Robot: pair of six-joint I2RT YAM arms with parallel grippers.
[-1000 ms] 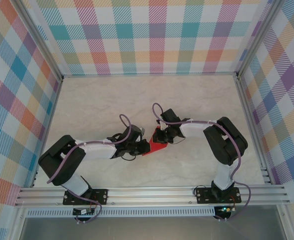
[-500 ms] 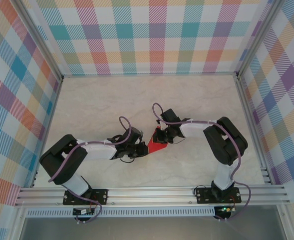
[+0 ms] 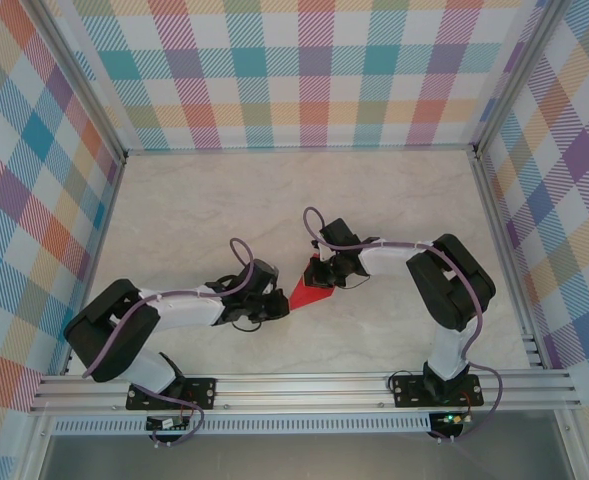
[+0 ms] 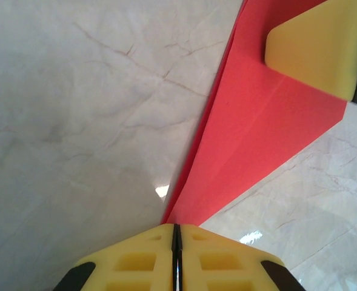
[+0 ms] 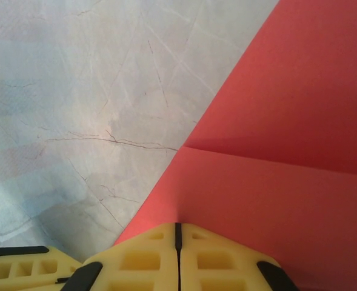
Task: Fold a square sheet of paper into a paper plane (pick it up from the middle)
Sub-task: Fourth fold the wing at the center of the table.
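Observation:
The square sheet of paper (image 3: 314,293) is bright red and lies flat on the marble table, folded into a narrow wedge whose point faces left. In the left wrist view the paper (image 4: 263,133) runs from my jaw tips up to the top right, showing a long crease. My left gripper (image 3: 279,306) (image 4: 176,229) is slightly open, its tips resting at the wedge's point. My right gripper (image 3: 322,274) (image 5: 178,227) is shut, with its tips down on the paper (image 5: 287,182) near the wide end. A yellow pad (image 4: 314,48) of the right gripper lies on the paper.
The pale marble table (image 3: 224,210) stretches behind and to both sides of the arms. Plaid walls (image 3: 304,70) close the back and sides. An aluminium rail (image 3: 304,385) carrying both arm bases runs along the near edge.
My left gripper has slid back to the left and nearer along the paper, uncovering the wedge's pointed end. The right gripper has stayed in place on the paper.

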